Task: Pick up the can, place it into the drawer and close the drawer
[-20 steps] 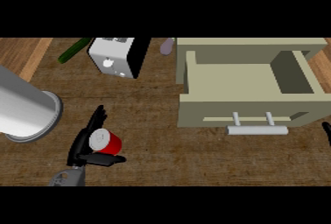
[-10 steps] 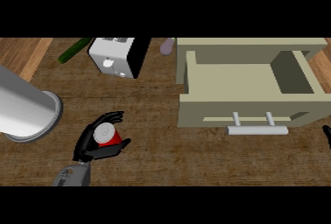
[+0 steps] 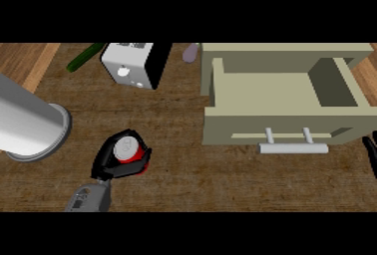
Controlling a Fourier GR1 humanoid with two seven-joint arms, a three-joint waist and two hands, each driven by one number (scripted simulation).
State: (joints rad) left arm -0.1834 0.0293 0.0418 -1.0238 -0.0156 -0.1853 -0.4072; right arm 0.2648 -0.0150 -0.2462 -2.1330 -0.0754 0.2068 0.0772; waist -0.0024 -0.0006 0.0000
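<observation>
Left robot hand [image 3: 110, 164] curls round can [image 3: 128, 148] on wooden counter [image 3: 191, 174].

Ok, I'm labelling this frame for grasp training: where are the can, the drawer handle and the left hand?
can [image 3: 126, 147]: head view, on its silver top.
drawer handle [image 3: 293, 148]: head view, middle of the bar.
left hand [image 3: 110, 168]: head view, on the palm curled round the can.

The can [image 3: 126, 149] is red with a silver-grey top, wrapped by the black left hand [image 3: 110, 167] on a grey forearm. The drawer [image 3: 283, 99] is pale beige with a light grey handle [image 3: 293, 148]. The counter [image 3: 221, 179] is brown wood grain.
</observation>
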